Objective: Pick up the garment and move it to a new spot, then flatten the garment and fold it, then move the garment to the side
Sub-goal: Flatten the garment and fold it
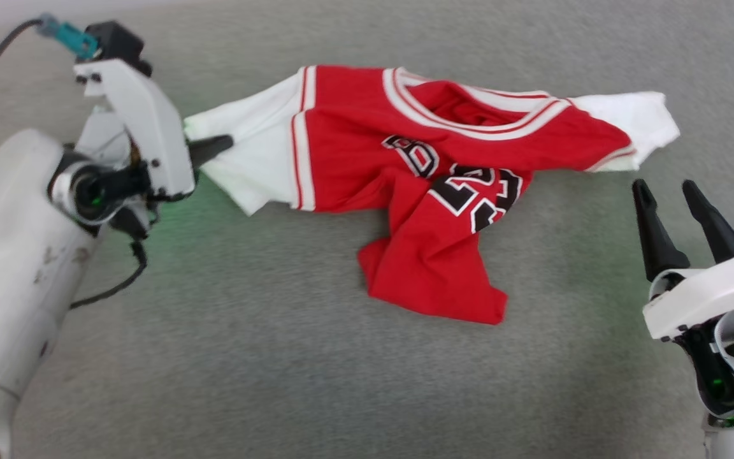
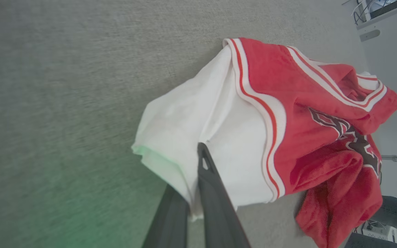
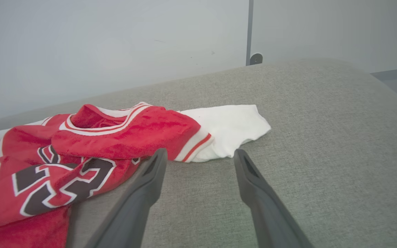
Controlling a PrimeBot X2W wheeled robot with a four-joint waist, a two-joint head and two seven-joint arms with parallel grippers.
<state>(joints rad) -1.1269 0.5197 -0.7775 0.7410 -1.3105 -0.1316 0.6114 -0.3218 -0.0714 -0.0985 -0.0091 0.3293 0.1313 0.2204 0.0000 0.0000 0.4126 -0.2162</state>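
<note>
Pick-up | my left gripper [image 1: 217, 145] clamps a white sleeve [image 1: 246, 150] of the red 23 jersey [image 1: 354, 121], crumpled toward the far edge of the grey surface [image 1: 265, 357] | right gripper [image 1: 663, 186] gapes empty | next, likely: let go

Readable marks: black white-outlined letter B and number 23 [image 3: 60, 182] on the chest of my red jersey shirt with white short sleeves [image 1: 354, 159]. Cloth is crumpled and the digits are warped. Head view: number sits at 6 o'clock from the striped collar.
</note>
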